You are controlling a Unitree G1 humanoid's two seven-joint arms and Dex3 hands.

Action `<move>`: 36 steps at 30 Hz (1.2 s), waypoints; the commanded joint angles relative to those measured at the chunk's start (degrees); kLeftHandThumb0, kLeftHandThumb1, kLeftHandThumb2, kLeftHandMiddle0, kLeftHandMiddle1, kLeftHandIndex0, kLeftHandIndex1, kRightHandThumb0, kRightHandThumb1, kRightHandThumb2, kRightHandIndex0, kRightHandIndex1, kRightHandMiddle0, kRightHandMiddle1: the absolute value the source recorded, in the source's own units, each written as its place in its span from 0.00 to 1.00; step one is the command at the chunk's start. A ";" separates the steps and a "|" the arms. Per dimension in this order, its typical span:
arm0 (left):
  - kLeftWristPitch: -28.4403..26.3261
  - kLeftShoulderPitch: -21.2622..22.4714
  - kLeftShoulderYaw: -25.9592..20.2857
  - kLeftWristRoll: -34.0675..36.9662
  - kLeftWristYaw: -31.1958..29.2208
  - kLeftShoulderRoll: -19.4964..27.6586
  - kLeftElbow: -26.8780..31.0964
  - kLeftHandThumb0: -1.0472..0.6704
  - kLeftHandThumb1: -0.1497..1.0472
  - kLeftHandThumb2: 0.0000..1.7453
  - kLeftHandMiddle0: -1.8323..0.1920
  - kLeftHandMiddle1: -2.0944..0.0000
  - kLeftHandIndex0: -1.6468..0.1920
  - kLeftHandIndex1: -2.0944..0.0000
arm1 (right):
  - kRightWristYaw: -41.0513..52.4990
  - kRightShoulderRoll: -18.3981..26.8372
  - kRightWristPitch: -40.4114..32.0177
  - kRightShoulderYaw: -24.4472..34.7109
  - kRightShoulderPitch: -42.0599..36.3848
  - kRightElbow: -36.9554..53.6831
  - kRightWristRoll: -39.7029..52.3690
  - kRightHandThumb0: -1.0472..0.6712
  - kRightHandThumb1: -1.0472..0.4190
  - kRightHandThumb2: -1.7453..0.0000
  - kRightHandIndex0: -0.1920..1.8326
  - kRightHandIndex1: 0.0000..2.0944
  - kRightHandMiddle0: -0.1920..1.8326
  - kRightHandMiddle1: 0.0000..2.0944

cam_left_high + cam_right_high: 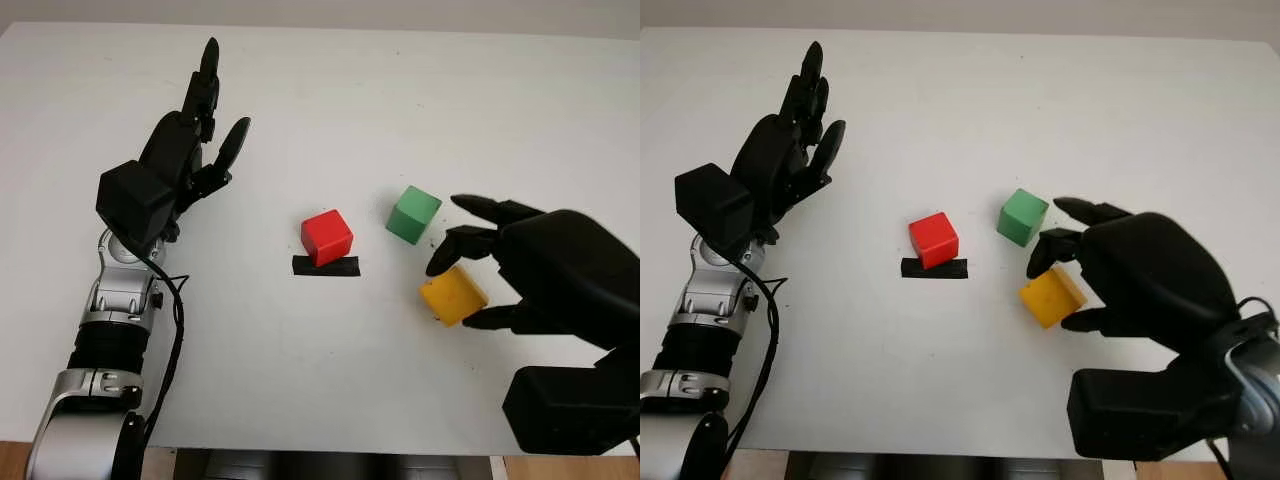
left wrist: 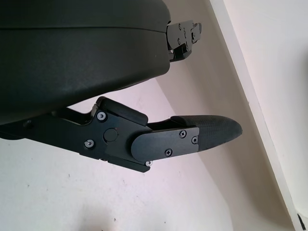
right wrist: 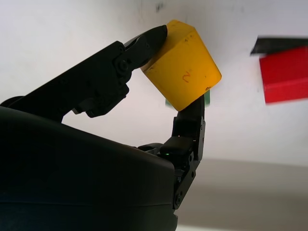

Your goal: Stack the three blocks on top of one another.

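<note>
My right hand [image 1: 462, 285] is shut on the yellow block [image 1: 453, 295], pinching it between fingertips; the block is tilted, at the right of the table. The same yellow block [image 3: 185, 72] sits between two fingers [image 3: 144, 43] in the right wrist view. The green block [image 1: 413, 214] stands just beyond it, apart from the hand. The red block [image 1: 327, 237] sits near the middle on a strip of black tape [image 1: 326, 265]. My left hand [image 1: 195, 130] is open, raised over the table's left side, far from the blocks.
The white table [image 1: 320, 110] stretches to a far edge at the top and a near edge at the bottom. A black cable [image 1: 178, 330] hangs along my left forearm.
</note>
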State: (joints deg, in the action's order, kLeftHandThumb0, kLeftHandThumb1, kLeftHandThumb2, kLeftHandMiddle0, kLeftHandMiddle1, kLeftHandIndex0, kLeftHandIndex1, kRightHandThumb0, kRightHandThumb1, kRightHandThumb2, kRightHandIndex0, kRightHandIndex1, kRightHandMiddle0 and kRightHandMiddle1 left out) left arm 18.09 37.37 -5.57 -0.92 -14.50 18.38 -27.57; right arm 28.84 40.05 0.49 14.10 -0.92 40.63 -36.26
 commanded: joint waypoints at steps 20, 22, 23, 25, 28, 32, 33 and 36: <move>2.97 0.32 0.63 -0.46 0.94 0.09 -2.92 0.20 1.00 0.30 0.99 0.97 1.00 0.99 | 7.95 1.55 -19.72 -3.83 32.69 -12.85 20.37 0.50 0.21 0.97 0.33 0.02 0.66 0.10; 2.85 0.30 0.69 -0.44 1.18 0.03 -2.90 0.20 1.00 0.31 0.99 0.97 1.00 0.99 | 8.36 0.20 -23.90 -5.50 36.08 -16.39 23.48 0.52 0.17 0.97 0.27 0.02 0.55 0.27; 2.63 0.23 0.71 -0.42 1.29 0.01 -2.74 0.20 1.00 0.31 0.99 0.97 1.00 0.99 | 8.10 -0.26 -24.44 -6.36 37.37 -18.41 24.40 0.52 0.17 0.97 0.26 0.02 0.50 0.37; 2.06 0.00 0.63 -0.13 1.24 0.03 -2.34 0.19 1.00 0.31 1.00 0.98 1.00 0.99 | 6.80 -1.77 -22.82 -7.66 39.29 -23.01 26.06 0.49 0.16 0.97 0.25 0.02 0.43 0.50; 1.69 -0.30 0.52 0.18 1.07 0.21 -1.88 0.19 1.00 0.31 1.00 0.97 1.00 0.99 | 4.94 -4.60 -20.82 -9.04 41.63 -30.01 28.67 0.43 0.14 0.97 0.23 0.01 0.36 0.67; 1.53 -0.23 0.40 0.19 1.05 0.57 -2.10 0.19 1.00 0.32 0.99 0.97 1.00 0.99 | 2.92 -6.38 -18.01 -11.61 43.54 -36.70 28.86 0.36 0.11 0.96 0.22 0.01 0.30 0.74; 1.59 -0.15 0.36 0.27 0.96 0.62 -2.24 0.19 1.00 0.32 1.00 0.97 1.00 0.99 | 2.64 -6.97 -17.82 -12.04 44.01 -38.15 29.14 0.35 0.10 0.96 0.22 0.01 0.29 0.75; 1.46 -0.06 0.19 0.83 0.80 0.41 -2.27 0.19 1.00 0.32 1.00 0.98 1.00 0.99 | 2.36 -8.79 -19.28 -13.12 45.24 -41.47 30.29 0.35 0.08 0.96 0.21 0.01 0.26 0.77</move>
State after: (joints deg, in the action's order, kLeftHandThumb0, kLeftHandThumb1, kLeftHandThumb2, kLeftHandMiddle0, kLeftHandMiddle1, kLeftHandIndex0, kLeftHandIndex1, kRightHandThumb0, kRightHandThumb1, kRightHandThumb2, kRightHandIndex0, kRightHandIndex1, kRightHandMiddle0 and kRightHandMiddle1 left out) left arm 19.58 37.47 -5.03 -0.52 -13.50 18.31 -30.46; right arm 31.56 31.92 -18.50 1.18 42.77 -0.32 -6.66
